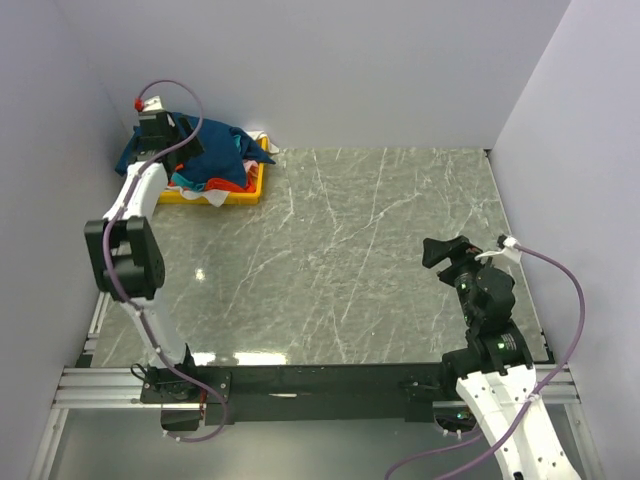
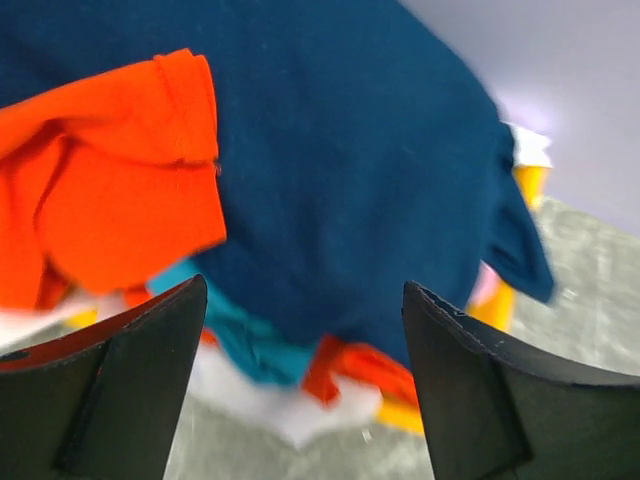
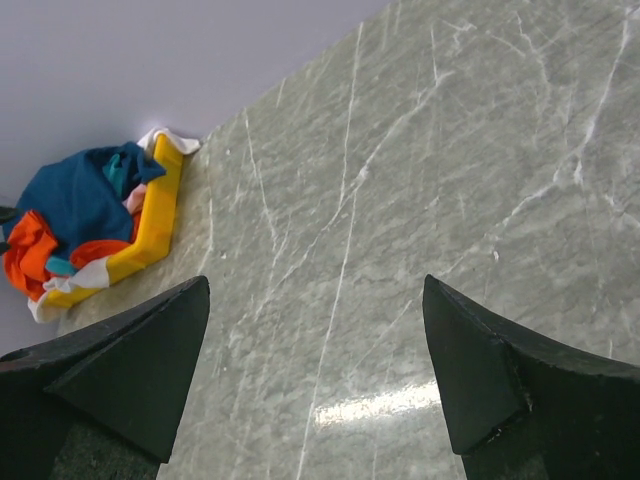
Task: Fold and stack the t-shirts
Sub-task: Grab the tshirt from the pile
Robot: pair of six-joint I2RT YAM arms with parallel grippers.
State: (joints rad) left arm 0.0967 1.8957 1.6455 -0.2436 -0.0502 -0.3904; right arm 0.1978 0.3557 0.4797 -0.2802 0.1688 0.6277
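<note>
Navy shirt [image 2: 380, 170] is draped over the heap directly ahead of the left gripper [image 2: 303, 290]. Its jaws are spread and nothing is pinched. Orange shirt [image 2: 110, 190] lies toward its left finger. Teal shirt [image 2: 245, 345] and white shirt [image 2: 290, 410] are tucked underneath, close to the fingertips. Everything is piled in the tray [image 2: 500, 305]. Right gripper [image 3: 316, 282] is wide open and empty, held over bare table [image 3: 450, 150], well apart from the heap.

Risks, as judged:
- Layers are tangled. If the pinch is taken deep, two or three shirts are likely caught at once and the whole heap gets dragged out.
- If only the navy is caught, the orange lying against it may be carried along and dropped on the table.
- Tray looks like light plastic with cloth hung over its rim, so it could be slid or tipped by a sideways pull.
- On a low approach a fingertip could be landed on the tray instead of on cloth, giving a hard stop.
- Wall [image 2: 560, 60] sits just beyond the heap, so little room is left for a swing that way.
- A mid-body grab gives a bunched shirt. The other arm is then needed for flattening, and it is nowhere near.
</note>
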